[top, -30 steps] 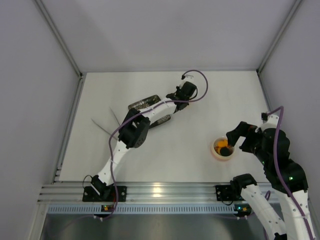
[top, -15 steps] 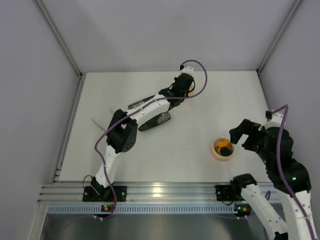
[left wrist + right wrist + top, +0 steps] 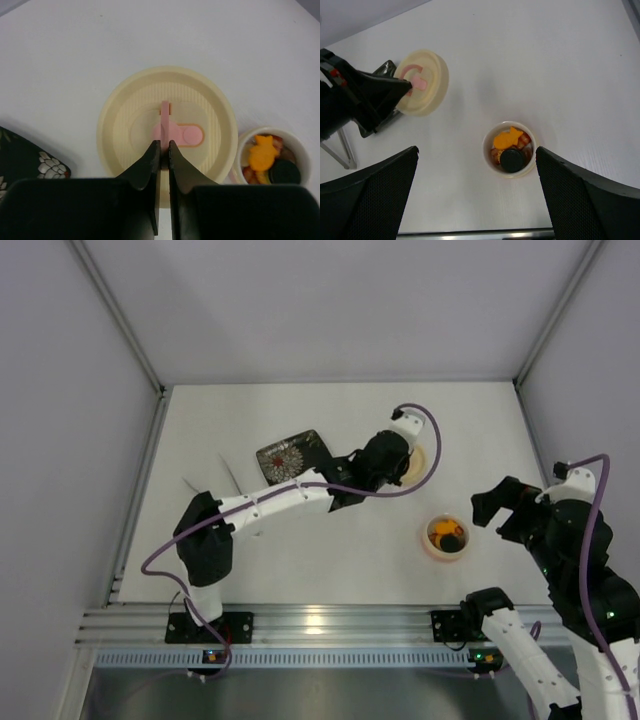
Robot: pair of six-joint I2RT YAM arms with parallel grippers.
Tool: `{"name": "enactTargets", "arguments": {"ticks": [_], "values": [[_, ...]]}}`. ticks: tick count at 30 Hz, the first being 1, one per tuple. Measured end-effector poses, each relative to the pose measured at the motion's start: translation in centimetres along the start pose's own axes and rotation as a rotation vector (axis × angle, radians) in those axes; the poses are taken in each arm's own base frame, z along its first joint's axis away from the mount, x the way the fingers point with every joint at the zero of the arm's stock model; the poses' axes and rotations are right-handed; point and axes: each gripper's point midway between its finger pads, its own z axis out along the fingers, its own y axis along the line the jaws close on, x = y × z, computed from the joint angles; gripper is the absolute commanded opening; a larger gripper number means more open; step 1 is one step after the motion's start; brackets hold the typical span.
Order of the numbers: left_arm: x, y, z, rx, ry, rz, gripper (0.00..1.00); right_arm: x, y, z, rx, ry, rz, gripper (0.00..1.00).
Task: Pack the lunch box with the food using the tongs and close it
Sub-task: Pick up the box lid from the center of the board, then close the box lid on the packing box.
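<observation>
The lunch box (image 3: 445,538) is a small cream cup standing open at the near right. The food fills it: an orange fish-shaped piece (image 3: 508,139), a dark round piece (image 3: 511,160) and brown bits. The cream lid (image 3: 167,127) hangs tilted over the table, left of and beyond the cup. My left gripper (image 3: 164,146) is shut on its pink tab (image 3: 165,115). From above, the lid (image 3: 417,462) shows just past that gripper (image 3: 398,460). My right gripper (image 3: 476,150) stands wide open above the cup (image 3: 510,149), holding nothing. The tongs (image 3: 212,486) lie at the left.
A dark patterned square plate (image 3: 291,455) lies at the middle left, partly under my left forearm. Grey walls close in the table on three sides. A metal rail (image 3: 320,622) runs along the near edge by the arm bases.
My left gripper has swung from the far middle toward the near right, and the lid now shows beside it. The plate is more uncovered. My right gripper has drawn back slightly to the right.
</observation>
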Motion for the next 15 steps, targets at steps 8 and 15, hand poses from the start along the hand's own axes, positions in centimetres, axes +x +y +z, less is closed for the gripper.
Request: {"name": "enactTargets", "arguments": {"ticks": [8, 15], "values": [[3.0, -9.0, -4.0, 0.176, 0.026, 0.087, 0.0, -1.2, -0.1, -1.3, 0.005, -0.032, 0.008, 0.99], [6.0, -14.0, -5.3, 0.247, 0.056, 0.149, 0.0, -1.5, 0.0, -1.8, 0.003, -0.037, 0.015, 1.0]]}}
